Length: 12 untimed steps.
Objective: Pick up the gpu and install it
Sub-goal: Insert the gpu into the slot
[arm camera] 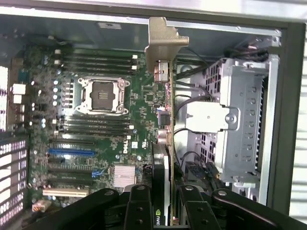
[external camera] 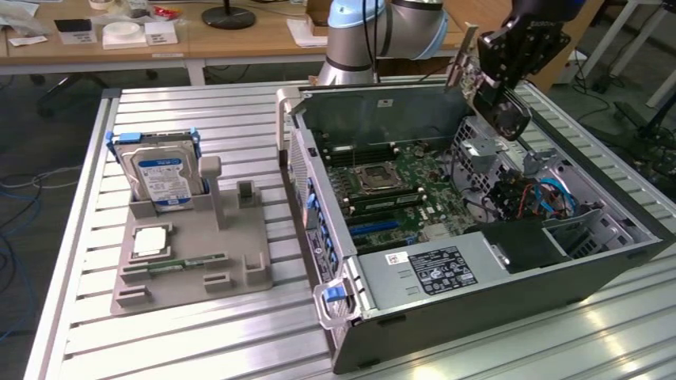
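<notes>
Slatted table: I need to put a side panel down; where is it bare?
Bare: the table strip between the hard drive and the far edge; the near strip by the grey parts holder; the near corner at the exterior view's right, beside the computer case. Crowded: the gap between holder and case, and the case interior under the gpu.

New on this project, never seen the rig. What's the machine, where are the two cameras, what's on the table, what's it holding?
One robot arm works over a slatted table. The exterior view looks from off the arm; the wrist view looks from the arm into an open computer case. Beside the case, a grey holder carries a hard drive and a memory stick. The end effector is shut on the gpu, a thin dark card, held above the motherboard.
</notes>
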Each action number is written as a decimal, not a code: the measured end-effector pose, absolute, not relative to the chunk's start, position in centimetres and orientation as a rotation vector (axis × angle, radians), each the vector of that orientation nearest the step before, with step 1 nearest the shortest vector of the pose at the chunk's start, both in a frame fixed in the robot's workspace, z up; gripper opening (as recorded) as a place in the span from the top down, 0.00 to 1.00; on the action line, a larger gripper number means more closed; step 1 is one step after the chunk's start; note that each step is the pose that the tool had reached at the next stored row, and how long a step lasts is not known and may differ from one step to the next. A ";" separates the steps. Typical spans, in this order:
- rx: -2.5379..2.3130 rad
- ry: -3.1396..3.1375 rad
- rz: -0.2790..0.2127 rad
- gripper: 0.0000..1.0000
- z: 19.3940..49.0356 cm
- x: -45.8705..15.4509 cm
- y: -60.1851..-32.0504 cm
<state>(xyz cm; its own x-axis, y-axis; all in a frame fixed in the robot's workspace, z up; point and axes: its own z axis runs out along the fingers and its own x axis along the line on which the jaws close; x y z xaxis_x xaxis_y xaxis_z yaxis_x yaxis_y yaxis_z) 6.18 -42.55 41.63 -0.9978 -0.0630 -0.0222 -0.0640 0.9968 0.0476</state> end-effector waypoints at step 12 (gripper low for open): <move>-0.438 3.095 0.078 0.73 41.5 6.2 -42.5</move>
